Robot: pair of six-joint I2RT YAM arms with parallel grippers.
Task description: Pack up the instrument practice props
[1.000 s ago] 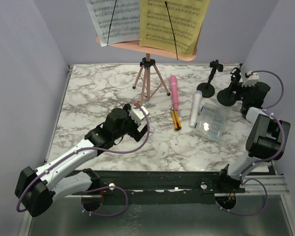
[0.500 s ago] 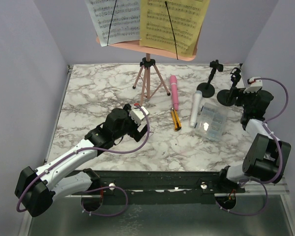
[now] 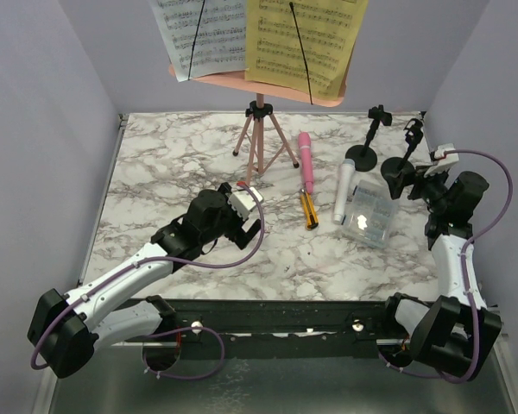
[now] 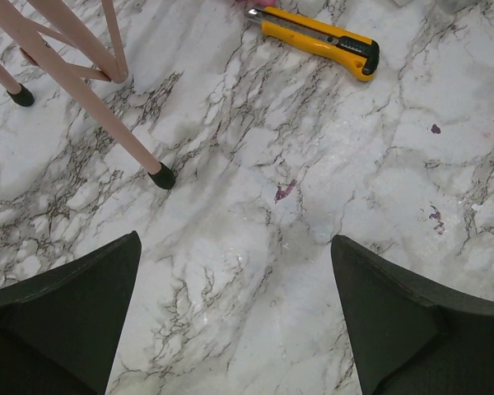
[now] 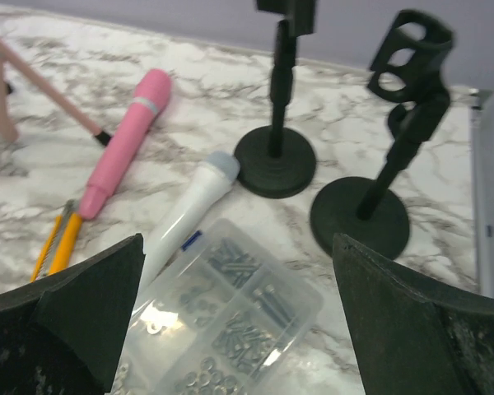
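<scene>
Right gripper (image 5: pixel 239 317) has backed off the mounts (image 5: pixel 359 216); you see it and left gripper (image 4: pixel 235 321) open, empty. Nothing is packed yet: rack (image 3: pixel 242 82), pages (image 3: pixel 211 34), mics (image 3: pixel 306 159) all remain.

My top camera overlooks the whole worktop (image 3: pixel 155 172) from above its near edge, the left wrist looks closely down at its middle, and the right wrist peers low inward from the right edge, both catching the cutter (image 4: pixel 317 37).

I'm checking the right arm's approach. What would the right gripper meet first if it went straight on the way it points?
Most likely a black mic stand, standing ahead of the open fingers of the right gripper in the wrist view; the white mic lies below. Depth is unclear.
</scene>
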